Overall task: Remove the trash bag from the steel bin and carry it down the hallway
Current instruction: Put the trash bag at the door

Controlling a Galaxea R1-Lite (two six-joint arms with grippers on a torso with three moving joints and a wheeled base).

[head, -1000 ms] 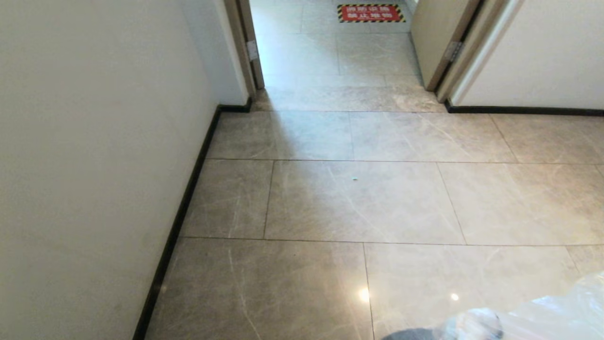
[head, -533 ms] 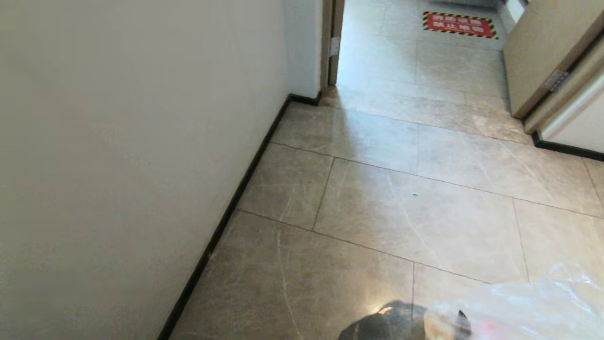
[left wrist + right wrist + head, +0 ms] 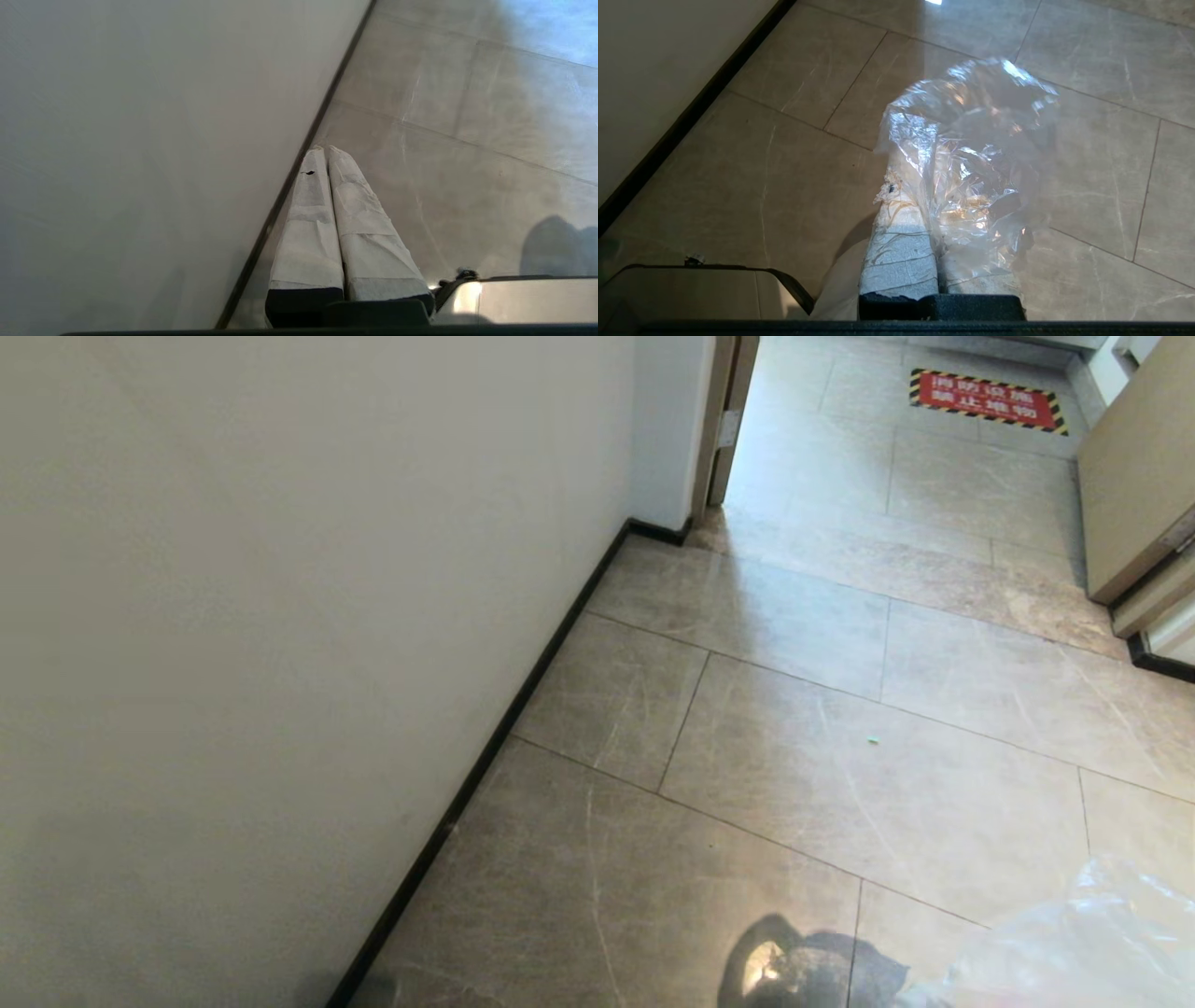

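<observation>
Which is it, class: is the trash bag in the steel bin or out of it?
Out. The trash bag is clamped in the shut right gripper above the hallway floor tiles; no bin is in view.

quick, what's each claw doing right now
Left claw: shut, empty.
Right claw: shut on the bag.

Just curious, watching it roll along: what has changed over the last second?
The whole view has swung: the wall now fills more of the left and the doorway sits further right, so the robot itself turned. The right hand stays shut on the trash bag; the left hand stays shut, empty.
</observation>
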